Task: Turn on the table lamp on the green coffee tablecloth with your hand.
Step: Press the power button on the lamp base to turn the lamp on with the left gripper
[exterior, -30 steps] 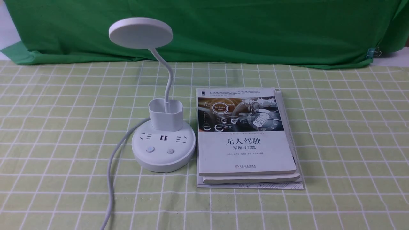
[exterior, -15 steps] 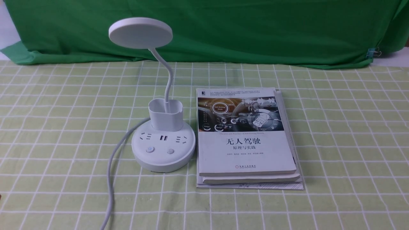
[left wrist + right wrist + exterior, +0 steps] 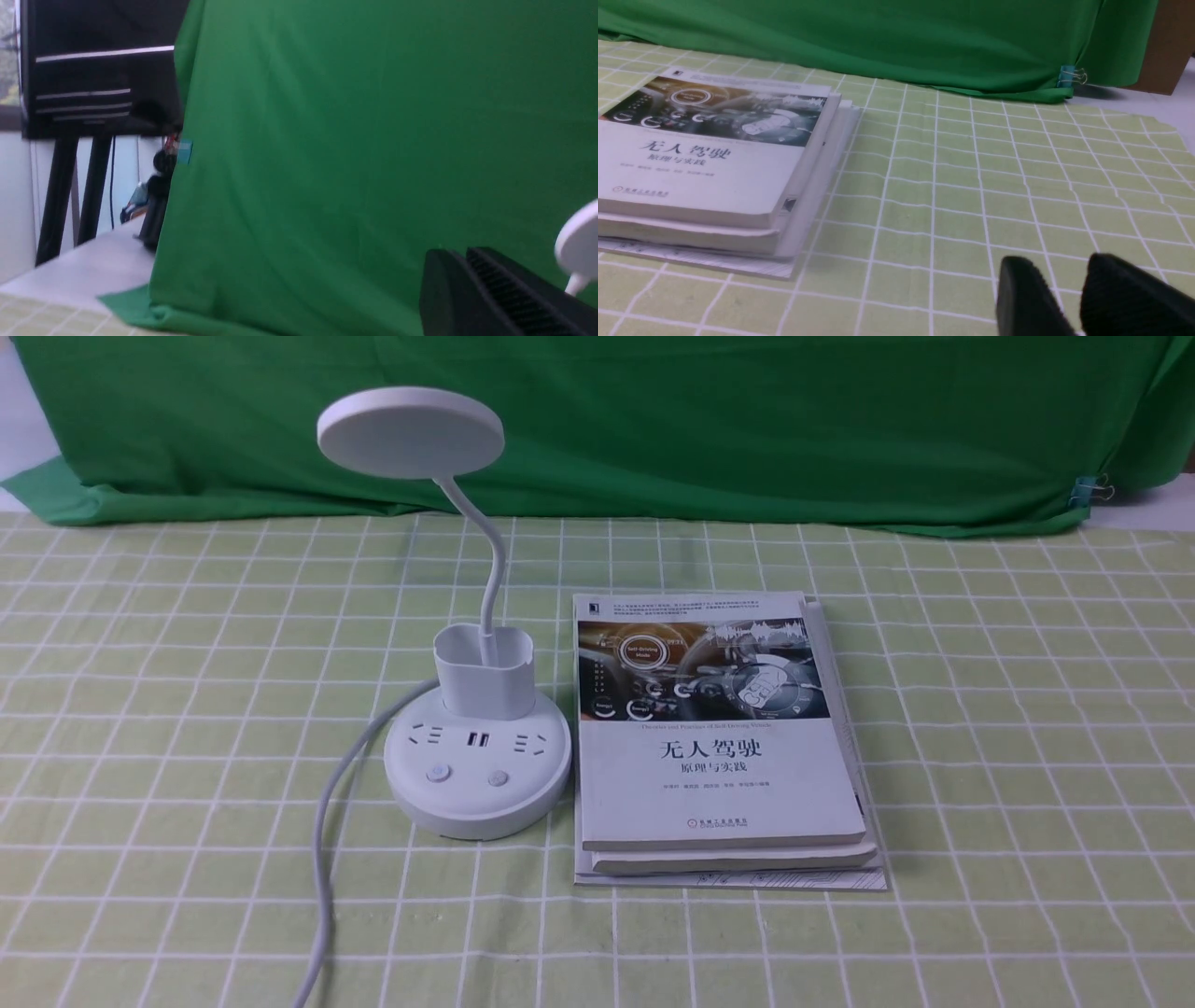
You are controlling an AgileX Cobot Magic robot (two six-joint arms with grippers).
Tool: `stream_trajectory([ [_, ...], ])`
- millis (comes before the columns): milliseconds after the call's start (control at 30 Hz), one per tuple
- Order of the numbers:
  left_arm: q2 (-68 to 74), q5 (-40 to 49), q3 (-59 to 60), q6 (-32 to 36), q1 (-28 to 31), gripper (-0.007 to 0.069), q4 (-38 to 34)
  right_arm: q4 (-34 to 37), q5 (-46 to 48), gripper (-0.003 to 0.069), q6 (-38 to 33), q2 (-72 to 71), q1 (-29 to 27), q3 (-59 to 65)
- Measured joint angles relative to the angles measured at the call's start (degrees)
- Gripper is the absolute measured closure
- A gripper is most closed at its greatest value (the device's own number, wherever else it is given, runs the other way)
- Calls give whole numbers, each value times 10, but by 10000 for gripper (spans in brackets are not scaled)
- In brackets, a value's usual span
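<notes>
White lamp [image 3: 477, 747] stood on the checked tablecloth [image 3: 1027, 709] just beside stacked books [image 3: 719, 775], buttons [image 3: 439, 772] facing the robot, likely for easy reach — right gripper [image 3: 1059, 268] hung slightly parted above the cloth, left gripper [image 3: 455, 259] — shut.

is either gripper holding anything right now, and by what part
Nothing is held. The right gripper has only bare tablecloth between its fingers, nothing shows in the left gripper, and the table lamp stands untouched.
</notes>
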Motion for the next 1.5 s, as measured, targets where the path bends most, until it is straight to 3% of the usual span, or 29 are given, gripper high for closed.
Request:
stream_trajectory([
  [100,55,81,-106,-12,0,606,-10,0,0,414,0,0,0,0],
  [200,156,223,-212,-23,0,604,-22,0,0,414,0,0,0,0],
  [333,257,308,-257,6,0,601,-4,0,0,414,0,0,0,0],
  [433,327,309,-263,7,0,598,-11,0,0,414,0,0,0,0],
  [667,466,349,-266,24,0,586,-132,0,0,414,0,0,0,0],
  [833,646,427,-292,161,-22,585,-233,0,0,414,0,0,0,0],
  [967,720,417,-303,184,-91,585,-249,0,0,414,0,0,0,0],
  [1033,769,395,-325,155,-160,585,-210,0,0,414,0,0,0,0],
  [1167,837,377,-402,18,-257,585,-46,0,0,414,0,0,0,0],
  [1333,910,407,-510,-71,-299,585,92,0,0,414,0,0,0,0],
  [1500,980,431,-584,-76,-306,583,112,0,0,414,0,0,0,0],
])
